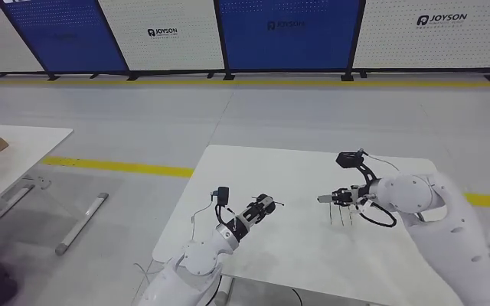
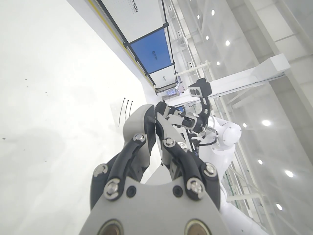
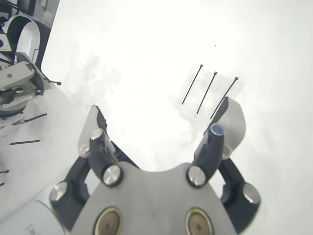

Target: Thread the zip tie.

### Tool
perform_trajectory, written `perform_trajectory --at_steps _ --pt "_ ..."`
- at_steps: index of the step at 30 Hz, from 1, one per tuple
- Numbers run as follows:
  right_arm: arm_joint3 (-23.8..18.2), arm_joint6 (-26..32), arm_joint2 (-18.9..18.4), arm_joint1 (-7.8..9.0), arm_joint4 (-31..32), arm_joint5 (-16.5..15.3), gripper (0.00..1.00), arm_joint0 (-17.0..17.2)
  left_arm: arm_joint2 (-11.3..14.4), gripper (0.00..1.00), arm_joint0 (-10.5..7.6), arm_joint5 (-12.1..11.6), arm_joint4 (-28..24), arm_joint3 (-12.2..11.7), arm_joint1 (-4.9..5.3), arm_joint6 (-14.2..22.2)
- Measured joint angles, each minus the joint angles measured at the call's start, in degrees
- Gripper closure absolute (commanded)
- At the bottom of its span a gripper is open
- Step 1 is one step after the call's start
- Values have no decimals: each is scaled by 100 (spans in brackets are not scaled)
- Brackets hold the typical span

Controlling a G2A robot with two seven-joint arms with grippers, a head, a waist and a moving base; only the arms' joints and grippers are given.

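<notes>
Three black zip ties (image 3: 206, 92) lie side by side on a clear sheet on the white table (image 1: 306, 252); the same ties (image 1: 341, 216) (image 2: 124, 111) sit just beneath the right arm. My right gripper (image 3: 162, 111) hangs open above the table beside them, one finger (image 3: 227, 108) overlapping the nearest tie; it is also seen from above (image 1: 328, 198) and as a far gripper (image 2: 161, 107). My left gripper (image 2: 155, 114) is shut, pointing toward the right one. A thin black zip tie (image 3: 57, 83) sticks out of its tips (image 1: 274, 203).
The table's left edge (image 1: 180, 206) runs close to the left arm. A second white table (image 1: 23, 153) stands off to the left across the floor. Bare tabletop stretches between the two grippers and toward the far edge.
</notes>
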State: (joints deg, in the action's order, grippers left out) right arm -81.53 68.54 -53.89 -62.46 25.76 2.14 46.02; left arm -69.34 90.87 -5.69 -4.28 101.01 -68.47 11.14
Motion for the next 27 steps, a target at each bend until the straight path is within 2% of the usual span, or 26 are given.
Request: perform_trajectory --at_steps 7,13,27 --pt "277 -356 -29 30 -39 -538 0 319 0 100 0 0 0 0 0 0" --pt "483 -450 -4 13 -178 -899 0 316 0 100 0 0 0 0 0 0" --pt "476 -523 -45 16 -229 -848 0 357 0 100 0 0 0 0 0 0"
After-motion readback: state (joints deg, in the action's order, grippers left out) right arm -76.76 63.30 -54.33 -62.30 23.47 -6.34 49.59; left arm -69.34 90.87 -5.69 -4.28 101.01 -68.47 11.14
